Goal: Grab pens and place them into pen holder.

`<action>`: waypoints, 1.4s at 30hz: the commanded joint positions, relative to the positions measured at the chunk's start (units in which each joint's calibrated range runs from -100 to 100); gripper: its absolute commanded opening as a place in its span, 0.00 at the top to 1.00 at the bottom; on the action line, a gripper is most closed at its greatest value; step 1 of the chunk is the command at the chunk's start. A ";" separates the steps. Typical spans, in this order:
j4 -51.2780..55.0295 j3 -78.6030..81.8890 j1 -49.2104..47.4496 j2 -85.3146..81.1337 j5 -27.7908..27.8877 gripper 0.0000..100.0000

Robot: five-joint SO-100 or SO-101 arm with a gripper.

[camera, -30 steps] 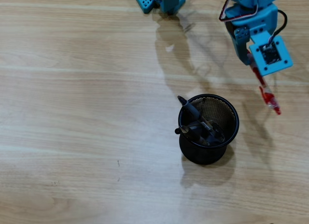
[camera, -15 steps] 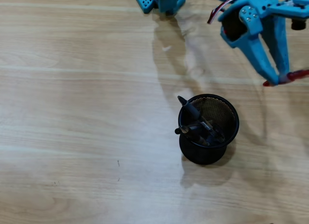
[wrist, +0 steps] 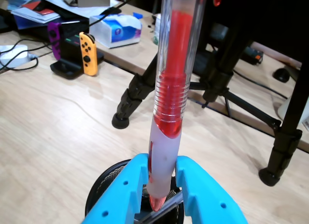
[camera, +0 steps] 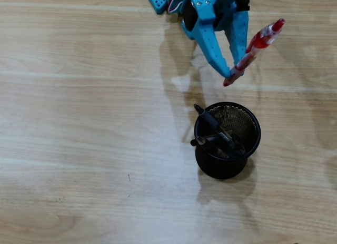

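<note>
Red-and-clear pen (wrist: 171,89): light, stiff, slippery barrel; blue tool (wrist: 161,195) clamped near its tip, above pen holder (camera: 253,144) holding dark pens (camera: 218,134) on counter (camera: 79,149).

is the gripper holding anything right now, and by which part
Yes: the gripper is shut on the red-and-clear pen, pinching it near its tip end; the rest of the barrel sticks out beyond the fingers.

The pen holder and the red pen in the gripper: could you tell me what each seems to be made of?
The pen holder looks like black wire mesh, probably metal with a matte finish: its wall shows a fine see-through grid under a solid rim. The red pen, clamped in the gripper, looks like glossy clear plastic: a red core shows through the ribbed barrel, which turns frosted whitish towards the tip.
</note>
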 commanded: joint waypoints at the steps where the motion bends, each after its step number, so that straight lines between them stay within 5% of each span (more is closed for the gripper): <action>1: -9.72 4.79 0.38 -2.16 -0.17 0.98; 9: -20.01 6.78 -0.72 7.18 -3.00 0.98; 17: -20.74 6.78 -1.27 11.60 -3.26 0.98; 23: -20.65 8.05 -2.73 11.77 -4.78 0.89; 34: -20.47 9.41 -2.37 10.50 -4.15 0.95; 42: -19.92 29.22 0.47 -11.24 10.98 0.98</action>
